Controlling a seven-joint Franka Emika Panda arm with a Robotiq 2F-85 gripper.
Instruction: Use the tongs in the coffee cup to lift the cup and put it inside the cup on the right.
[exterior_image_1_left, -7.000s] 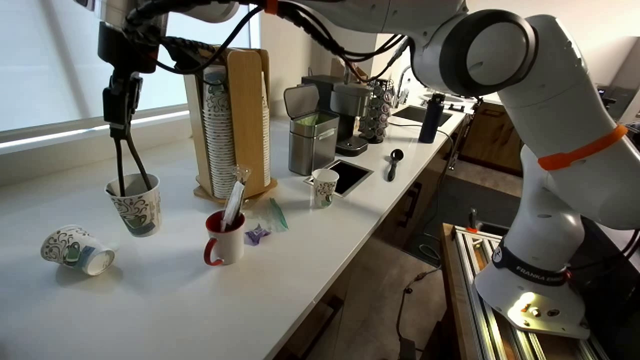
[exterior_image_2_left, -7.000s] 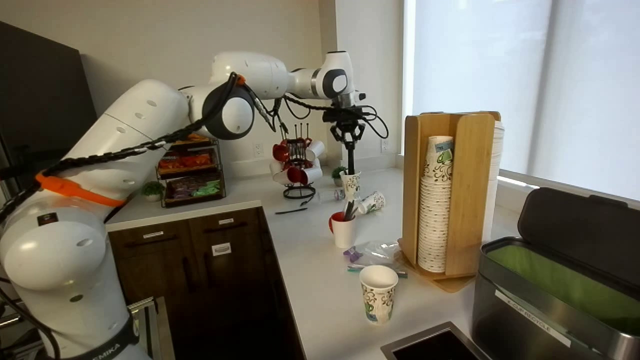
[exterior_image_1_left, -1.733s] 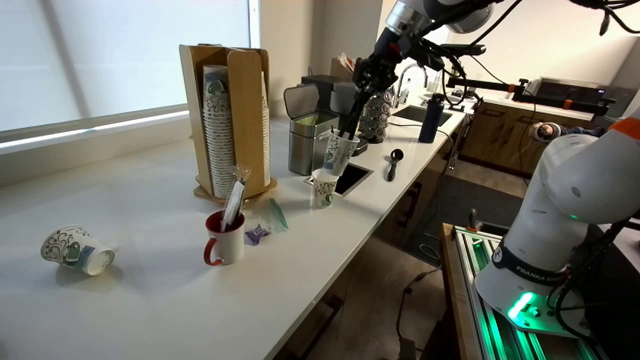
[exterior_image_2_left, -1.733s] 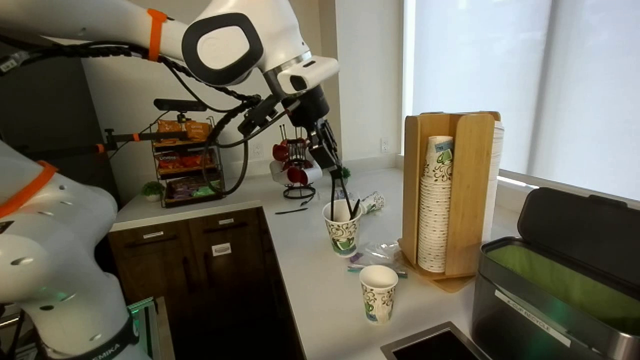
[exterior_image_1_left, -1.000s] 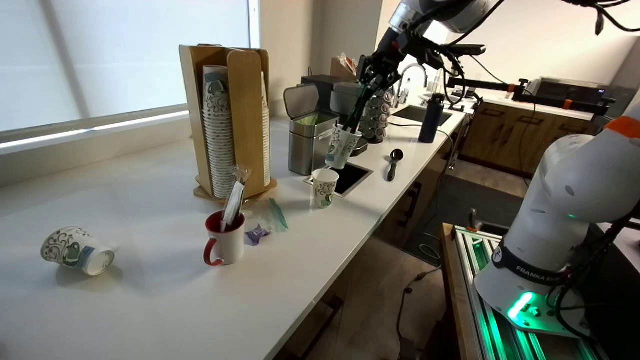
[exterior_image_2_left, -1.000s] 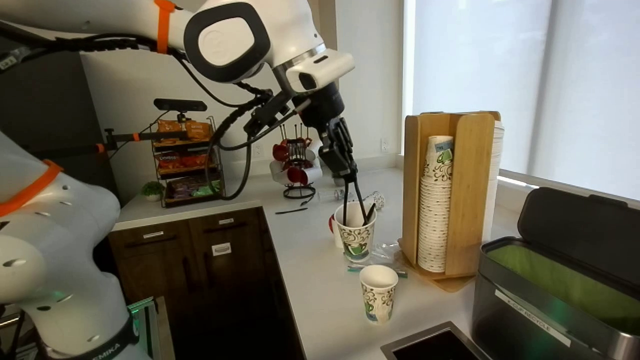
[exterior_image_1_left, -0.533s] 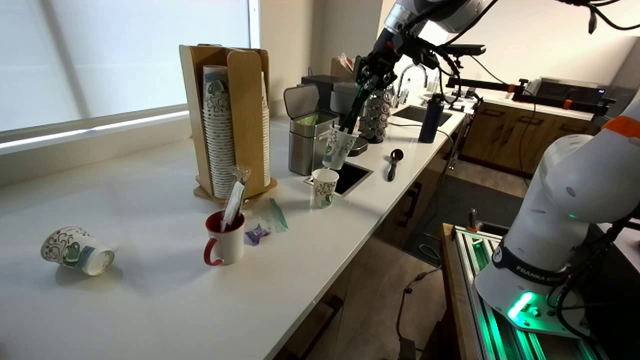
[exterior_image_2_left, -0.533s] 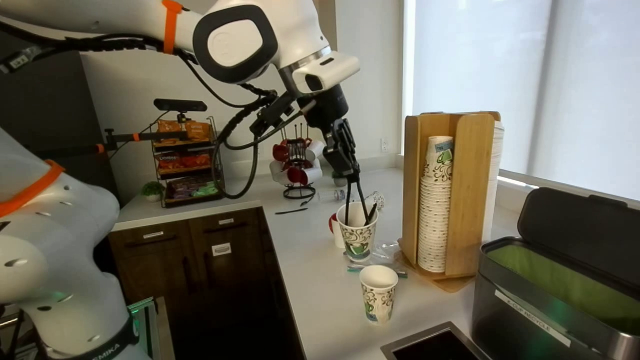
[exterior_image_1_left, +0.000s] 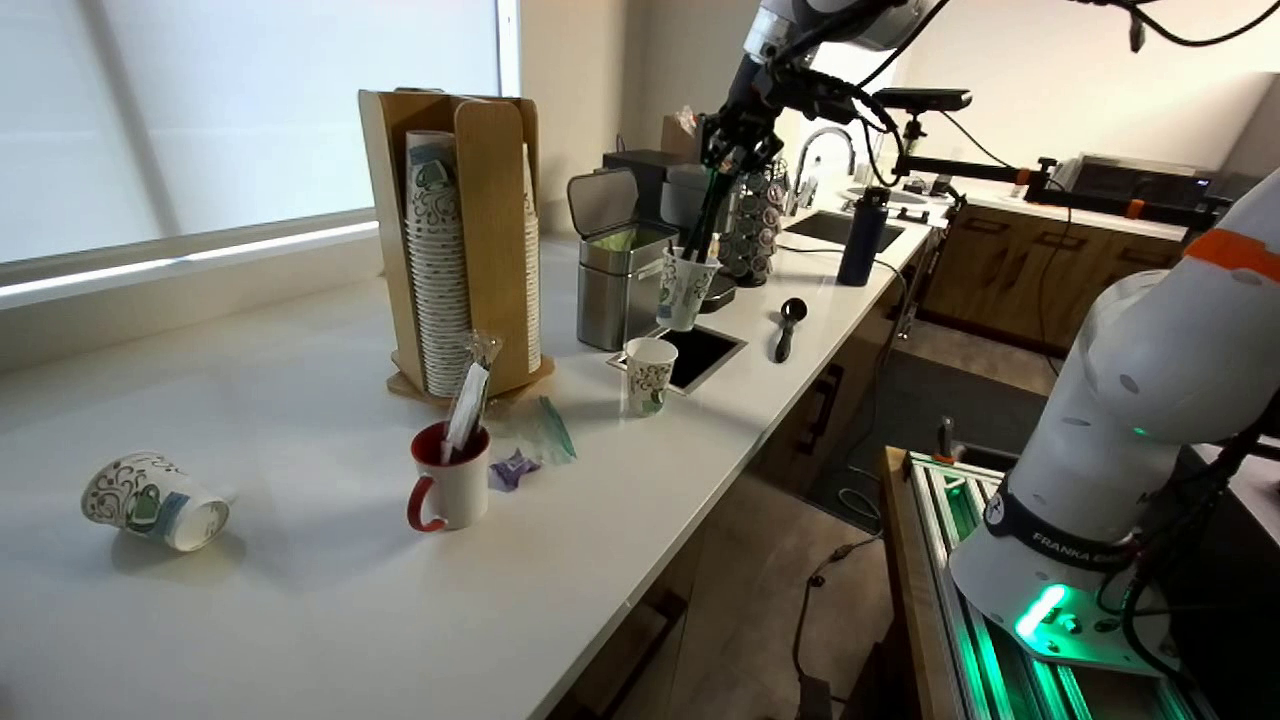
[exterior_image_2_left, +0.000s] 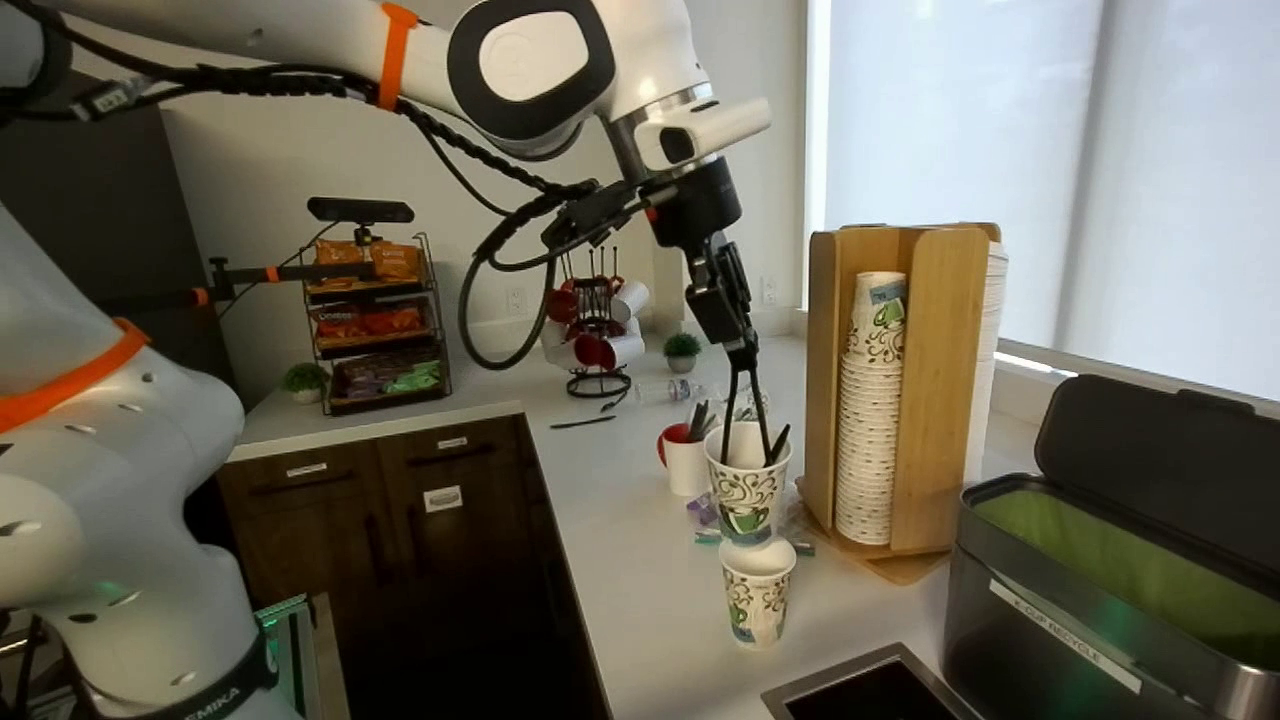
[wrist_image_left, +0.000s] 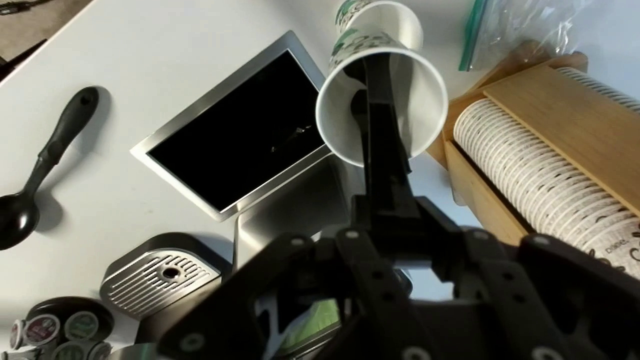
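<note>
White paper coffee cup with dark swirls and green print (exterior_image_2_left: 746, 492): aloft, apart from the pale countertop (exterior_image_1_left: 330, 610), leaning rather than upright. Reaching down inside it: slim black two-armed tongs (wrist_image_left: 384, 135). My black two-finger gripper (exterior_image_2_left: 741, 350) is closed together on their upper end; I touch the cup only through them. Which parts of its inner wall the arms bear on, I cannot make out. (A short dark tip (exterior_image_2_left: 777, 446) also pokes past the rim; unsure whether it belongs to the tongs.)

Likely target: the matching white patterned paper cup (exterior_image_2_left: 757, 605), standing upright on the countertop. In an exterior view the raised cup (exterior_image_2_left: 746, 492) overlaps the target's rim; in an exterior view the raised cup (exterior_image_1_left: 687, 290) shows above and past it. Wrist view: the target's mouth peeks out beyond the raised cup's wall. I read the two as near but not yet lined up. A third swirl-printed paper cup (exterior_image_1_left: 155, 500) lies on its side, well apart; no part of this, I judge.

Progress, my judgement: tongs gripped, cup lifted, carry nearly done. Left: centre it over the target's mouth, straighten it, lower it in to nest. Call it well past halfway.
</note>
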